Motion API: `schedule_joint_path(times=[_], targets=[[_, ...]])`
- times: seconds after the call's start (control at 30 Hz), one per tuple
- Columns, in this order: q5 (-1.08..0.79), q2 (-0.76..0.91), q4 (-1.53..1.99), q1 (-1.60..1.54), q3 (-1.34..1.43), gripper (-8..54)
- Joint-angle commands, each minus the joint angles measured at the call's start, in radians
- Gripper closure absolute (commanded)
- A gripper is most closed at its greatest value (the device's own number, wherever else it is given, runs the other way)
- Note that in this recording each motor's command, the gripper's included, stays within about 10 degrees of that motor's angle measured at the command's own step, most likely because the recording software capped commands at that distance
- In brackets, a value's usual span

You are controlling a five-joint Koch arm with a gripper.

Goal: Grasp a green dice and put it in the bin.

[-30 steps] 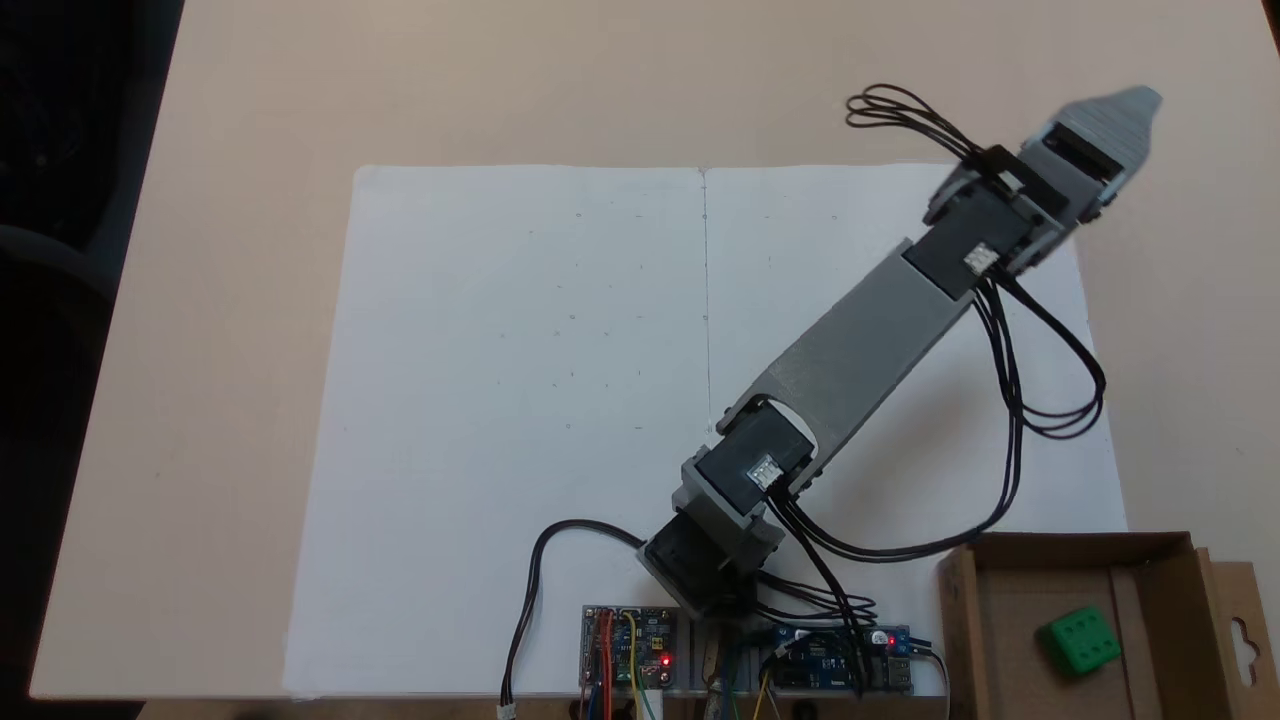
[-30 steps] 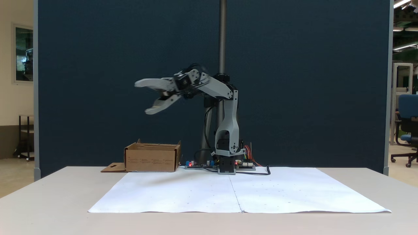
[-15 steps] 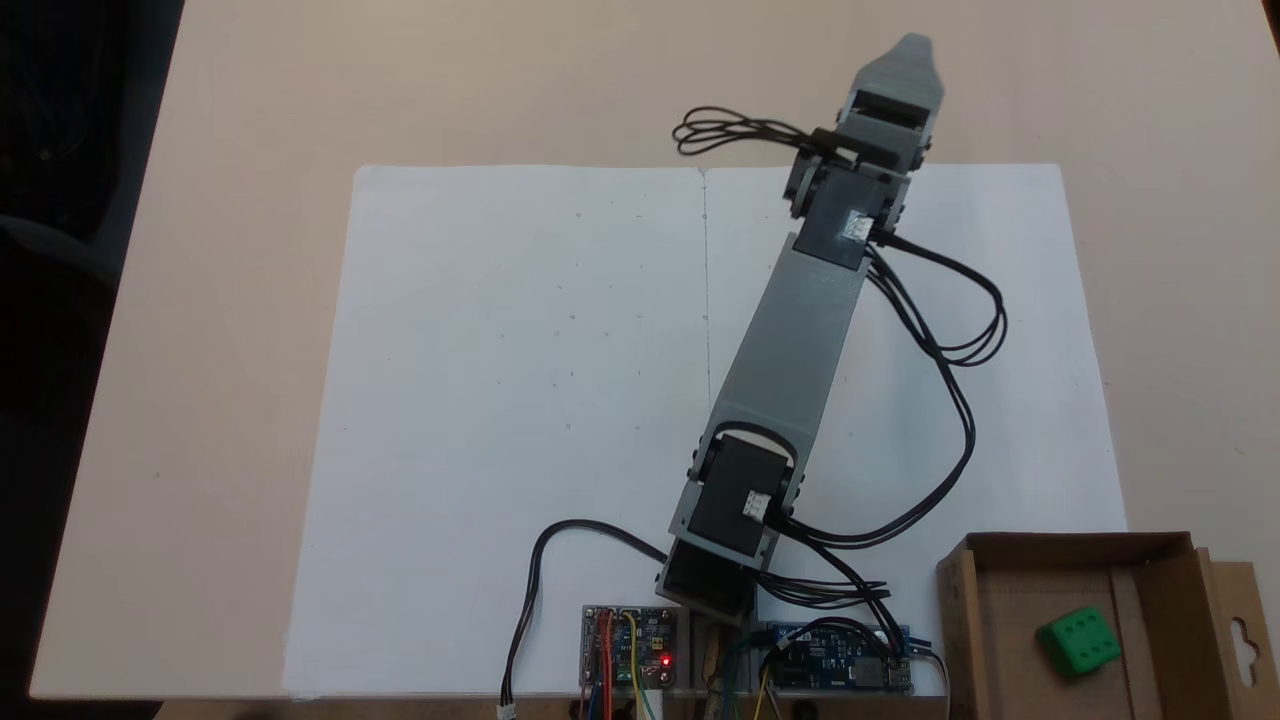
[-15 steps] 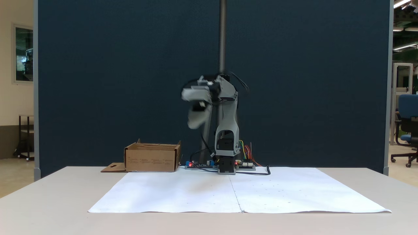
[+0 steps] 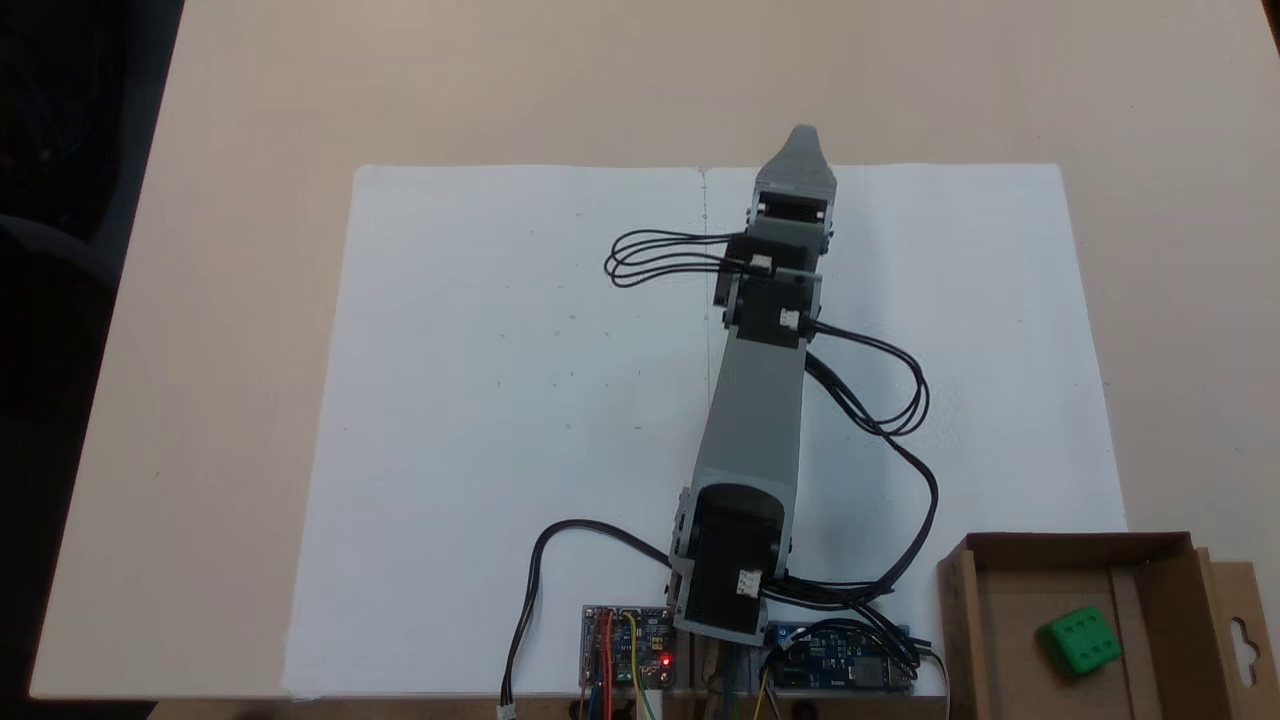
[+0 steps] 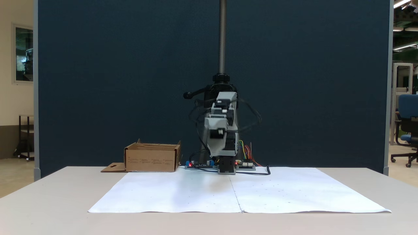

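Inside the bin (image 5: 1150, 560) | we see the green dice (image 5: 1080, 641) on its floor | gripper (image 5: 797, 150) well apart over the white paper (image 5: 500, 400), opening unreadable, holding nothing | dice looks light, rigid; we'd pinch opposite flat faces.

One view overhead; other frontal, table-level.
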Motion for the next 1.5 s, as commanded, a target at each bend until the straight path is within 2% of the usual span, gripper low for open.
schedule_joint_path(times=[0.0, 0.2, 0.53, 1.0, 1.3, 1.47], targets=[[0.035, 0.057, -0.168, -0.015, 0.035, 0.6], [0.026, 0.072, -0.357, -0.055, 0.250, 2.5], [-0.029, 0.078, -0.690, -0.101, 0.459, 2.5], [-0.051, 0.256, -1.130, -0.190, 0.729, 2.2], [-0.051, 0.313, -1.405, -0.241, 0.830, 2.2], [-0.051, 0.359, -1.425, -0.239, 0.876, 2.2]])
